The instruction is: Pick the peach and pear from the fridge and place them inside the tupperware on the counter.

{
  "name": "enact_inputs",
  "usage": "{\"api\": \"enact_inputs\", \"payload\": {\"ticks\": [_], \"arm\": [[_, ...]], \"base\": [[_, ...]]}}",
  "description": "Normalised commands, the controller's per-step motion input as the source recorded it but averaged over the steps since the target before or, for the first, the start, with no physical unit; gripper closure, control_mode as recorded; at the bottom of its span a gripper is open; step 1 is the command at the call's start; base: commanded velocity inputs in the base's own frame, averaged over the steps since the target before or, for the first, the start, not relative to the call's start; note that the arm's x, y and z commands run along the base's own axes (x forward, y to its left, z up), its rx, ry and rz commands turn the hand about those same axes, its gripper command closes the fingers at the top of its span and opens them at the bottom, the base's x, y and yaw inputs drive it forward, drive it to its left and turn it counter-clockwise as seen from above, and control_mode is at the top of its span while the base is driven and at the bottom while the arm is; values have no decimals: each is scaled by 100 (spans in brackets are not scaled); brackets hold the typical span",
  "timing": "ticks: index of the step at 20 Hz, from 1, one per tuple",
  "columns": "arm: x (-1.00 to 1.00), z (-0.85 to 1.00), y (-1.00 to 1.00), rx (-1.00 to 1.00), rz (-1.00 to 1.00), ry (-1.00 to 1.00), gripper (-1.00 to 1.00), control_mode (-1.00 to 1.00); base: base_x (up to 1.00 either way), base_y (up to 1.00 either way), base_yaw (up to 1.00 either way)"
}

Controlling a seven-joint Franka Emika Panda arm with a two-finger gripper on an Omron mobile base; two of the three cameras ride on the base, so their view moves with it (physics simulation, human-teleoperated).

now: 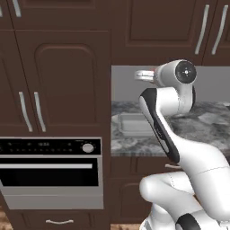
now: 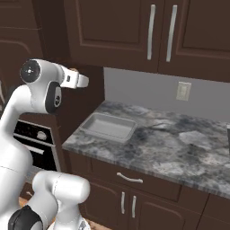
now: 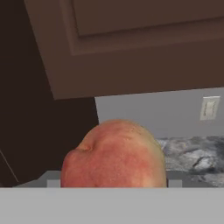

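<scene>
Worktop [image 1: 202, 128] is carrying the tupperware [image 1: 134, 124] in the left base view, lying below our raised fingers [image 1: 143, 75]. From the right base view, the tupperware [image 2: 108, 126] is sitting well below the fingers [image 2: 83, 81]. Through the hand view, we are gripping the peach [image 3: 114, 155] between our fingers.
</scene>
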Motion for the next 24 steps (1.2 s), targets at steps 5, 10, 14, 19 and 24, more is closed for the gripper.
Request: {"api": "enact_inputs", "payload": {"ticks": [5,10,14,19,24], "arm": [[0,-62,2,-7,0,7,100,-100],[0,-57,-37,0,2,11,100,-100],[0,-54,-44,0,4,14,100,-100],[6,-63,-34,0,1,15,100,-100],[17,-62,-23,0,1,19,100,-100]], "base": [[0,0,0],[0,0,0],[0,0,0],[0,0,0],[0,0,0]]}}
